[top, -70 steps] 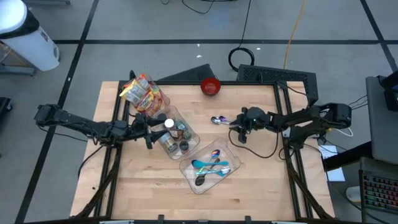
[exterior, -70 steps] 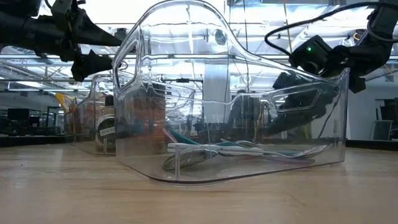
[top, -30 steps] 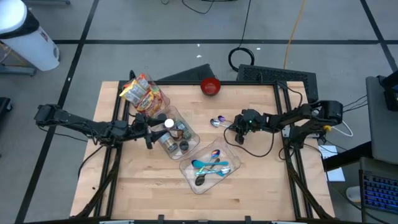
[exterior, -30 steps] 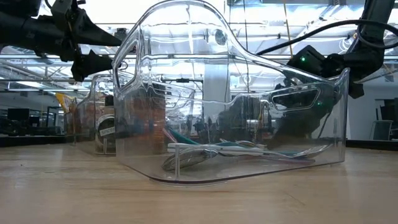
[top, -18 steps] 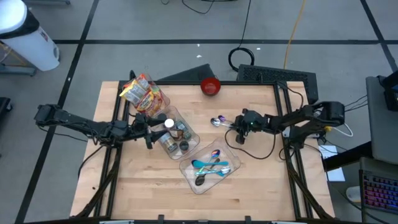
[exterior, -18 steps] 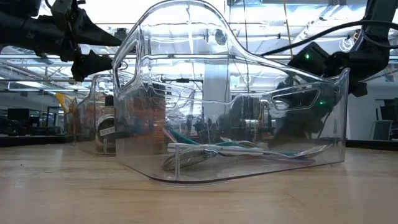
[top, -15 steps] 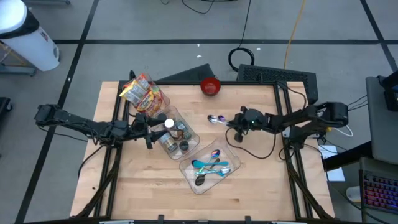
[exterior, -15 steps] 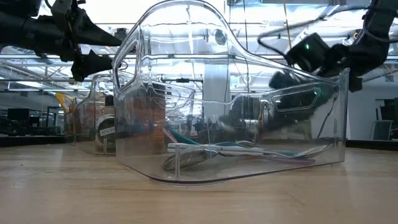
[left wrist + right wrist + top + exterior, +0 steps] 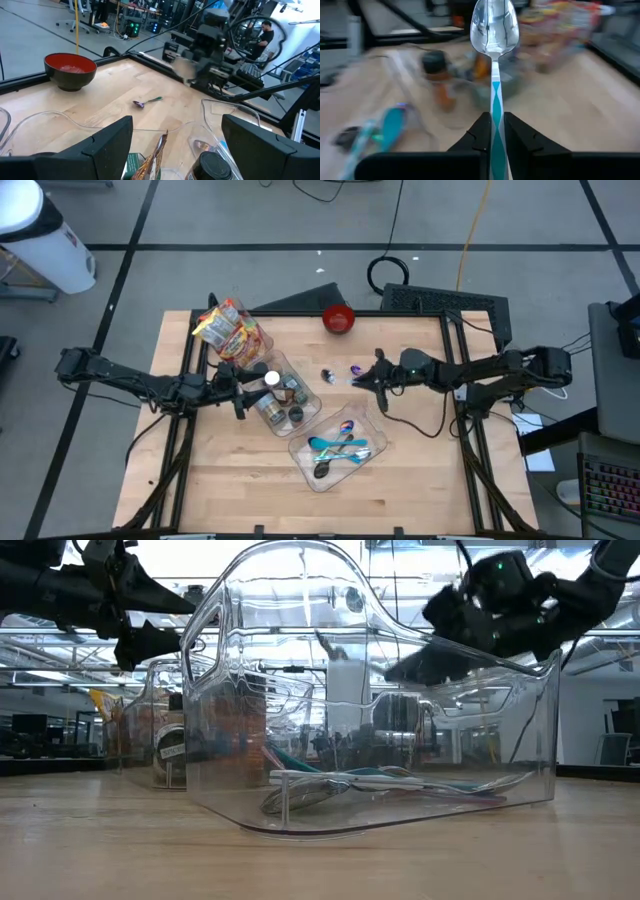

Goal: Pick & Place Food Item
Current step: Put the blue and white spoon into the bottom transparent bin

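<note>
Your right gripper (image 9: 492, 131) is pinched tight on a teal-handled spoon (image 9: 494, 30), lifted above the middle of the wooden table (image 9: 420, 470), its bowl pointing toward the bins. Your left gripper (image 9: 176, 145) waits with its fingers spread wide, just beside the clear bin of jars (image 9: 283, 402).

Look at the surface: a purple spoon (image 9: 147, 101) lies loose on the bare wood near the table's centre. A red bowl (image 9: 338, 318) sits at the far edge, and a bin stuffed with snack bags (image 9: 232, 328) stands at the far left corner. Nearest the front sits the clear cutlery bin (image 9: 337, 447), holding several teal and dark utensils.

Around the table you see grey floor crossed by dark tape lines, a coiled black cable (image 9: 388, 271) behind the far edge, and a white cylinder (image 9: 45, 235) off to the left. A person (image 9: 263, 38) stands among the shelving in the background.
</note>
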